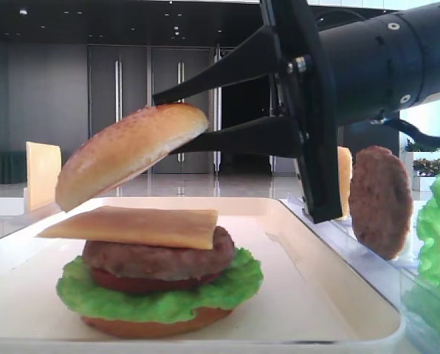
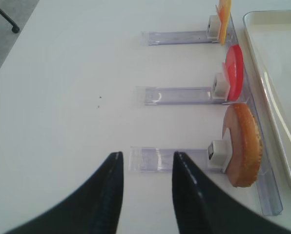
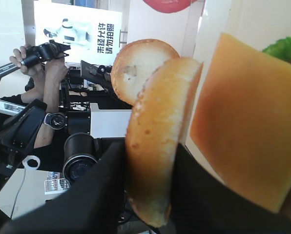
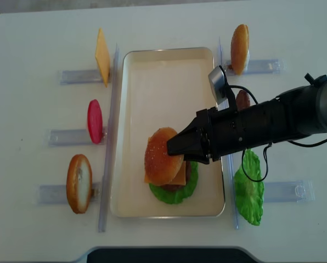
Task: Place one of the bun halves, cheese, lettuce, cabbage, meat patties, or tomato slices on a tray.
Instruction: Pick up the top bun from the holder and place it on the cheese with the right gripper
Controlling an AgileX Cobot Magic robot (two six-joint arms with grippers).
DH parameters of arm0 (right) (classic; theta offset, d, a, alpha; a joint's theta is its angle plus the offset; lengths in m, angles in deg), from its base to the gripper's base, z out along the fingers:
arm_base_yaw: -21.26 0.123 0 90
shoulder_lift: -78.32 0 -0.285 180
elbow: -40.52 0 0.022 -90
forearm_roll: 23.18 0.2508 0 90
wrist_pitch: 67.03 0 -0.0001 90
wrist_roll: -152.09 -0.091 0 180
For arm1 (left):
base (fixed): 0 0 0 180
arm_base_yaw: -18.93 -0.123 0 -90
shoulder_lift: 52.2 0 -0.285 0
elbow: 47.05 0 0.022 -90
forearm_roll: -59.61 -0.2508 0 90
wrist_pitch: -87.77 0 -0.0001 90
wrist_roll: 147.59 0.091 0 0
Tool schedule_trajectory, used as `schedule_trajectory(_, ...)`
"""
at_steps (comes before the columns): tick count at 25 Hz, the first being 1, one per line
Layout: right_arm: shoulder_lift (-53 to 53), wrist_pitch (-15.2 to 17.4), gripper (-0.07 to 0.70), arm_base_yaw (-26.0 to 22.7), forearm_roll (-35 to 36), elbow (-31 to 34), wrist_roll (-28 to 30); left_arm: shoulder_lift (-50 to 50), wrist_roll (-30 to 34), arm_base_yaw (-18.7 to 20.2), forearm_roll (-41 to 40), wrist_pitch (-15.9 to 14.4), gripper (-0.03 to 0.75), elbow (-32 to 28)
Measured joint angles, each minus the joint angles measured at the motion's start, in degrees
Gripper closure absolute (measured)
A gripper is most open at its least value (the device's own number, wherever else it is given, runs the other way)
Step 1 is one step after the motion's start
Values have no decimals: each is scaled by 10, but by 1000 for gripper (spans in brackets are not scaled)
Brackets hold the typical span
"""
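The right tool [image 1: 177,122] is clamped on the rim of the top bun [image 1: 128,152], which hangs tilted just above the cheese [image 1: 135,226] on the stack near the tray's [image 4: 152,71] front edge. To finish well, level the bun, centre it over the patty [image 1: 161,255] and lettuce [image 1: 157,289], lower until it rests on the cheese, then let go without dragging the slice, which already overhangs to one side. The left tool [image 2: 145,185] hangs with jaws apart over bare desk [image 2: 67,87] by a rack [image 2: 170,160] holding another bun. Whether bun and cheese touch cannot be told; the tomato under the patty barely shows, and the bottom bun is mostly hidden.
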Motion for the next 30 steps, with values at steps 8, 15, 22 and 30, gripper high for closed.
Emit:
schedule_trajectory(8, -1, -1, 401, -8, -2, 3, 2, 0, 0, 0, 0, 0, 451, 0)
schedule_trajectory(15, -1, -1, 401, -8, -3, 15, 13, 0, 0, 0, 0, 0, 451, 0)
schedule_trajectory(22, -2, -1, 401, -8, -2, 16, 14, 0, 0, 0, 0, 0, 451, 0)
schedule_trajectory(30, -2, -1, 401, -8, -1, 16, 14, 0, 0, 0, 0, 0, 451, 0)
